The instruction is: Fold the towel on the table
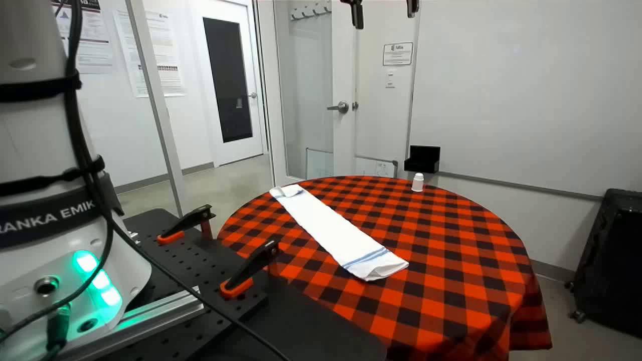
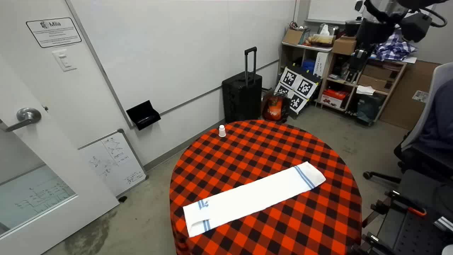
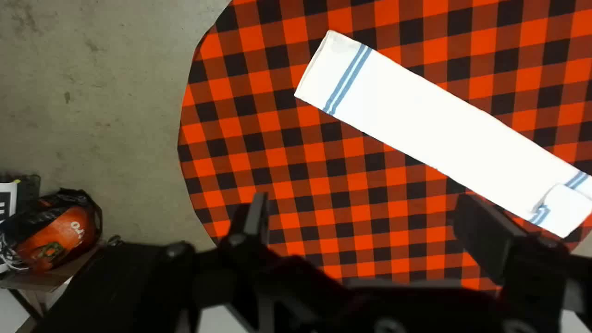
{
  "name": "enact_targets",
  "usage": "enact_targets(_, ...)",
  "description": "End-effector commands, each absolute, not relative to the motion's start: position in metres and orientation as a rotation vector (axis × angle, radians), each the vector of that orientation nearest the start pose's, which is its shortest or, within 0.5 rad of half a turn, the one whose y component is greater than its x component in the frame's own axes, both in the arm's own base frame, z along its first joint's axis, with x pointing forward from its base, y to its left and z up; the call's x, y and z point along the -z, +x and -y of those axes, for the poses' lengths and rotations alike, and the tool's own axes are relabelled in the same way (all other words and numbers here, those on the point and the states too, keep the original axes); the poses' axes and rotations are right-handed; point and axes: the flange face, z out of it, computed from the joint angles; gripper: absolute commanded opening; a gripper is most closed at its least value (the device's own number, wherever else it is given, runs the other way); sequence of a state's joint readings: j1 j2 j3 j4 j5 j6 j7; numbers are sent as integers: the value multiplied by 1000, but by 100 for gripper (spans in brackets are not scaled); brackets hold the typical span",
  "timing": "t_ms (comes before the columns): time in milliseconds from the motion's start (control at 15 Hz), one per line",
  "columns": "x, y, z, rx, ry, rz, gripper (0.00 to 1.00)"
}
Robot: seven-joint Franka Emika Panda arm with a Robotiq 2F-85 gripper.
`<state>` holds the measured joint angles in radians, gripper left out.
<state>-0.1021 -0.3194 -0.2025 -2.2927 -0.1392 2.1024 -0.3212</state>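
The towel (image 1: pixel 336 230) is a white cloth lying flat as a long narrow strip, with blue stripes near both ends. It also shows in an exterior view (image 2: pixel 251 200) and in the wrist view (image 3: pixel 439 134). A small flap is turned back on top at one end, at the lower right of the wrist view. The table (image 1: pixel 451 240) is round, with a red-and-black checkered cloth, also in an exterior view (image 2: pixel 265 152) and the wrist view (image 3: pixel 249 115). My gripper (image 3: pixel 362 202) is open and empty, high above the table. Its fingers (image 1: pixel 384 17) show at the top of an exterior view.
A small white bottle-like object (image 1: pixel 418 182) stands near the table's edge, also in an exterior view (image 2: pixel 222 131). A black workbench (image 1: pixel 311 321) with orange-handled clamps (image 1: pixel 249 268) adjoins the table. A black suitcase (image 2: pixel 242 97) and a chair (image 2: pixel 430 117) stand beyond it.
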Motion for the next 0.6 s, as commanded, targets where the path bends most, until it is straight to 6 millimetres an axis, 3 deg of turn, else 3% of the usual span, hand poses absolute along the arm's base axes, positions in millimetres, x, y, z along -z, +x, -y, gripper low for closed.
enact_targets(0,-488,442,151,163,-3231,139,100)
enact_targets(267,-454,467,137,73,-3234,220,100)
enact_targets(533,-410,492,164,43,-3190,131,100)
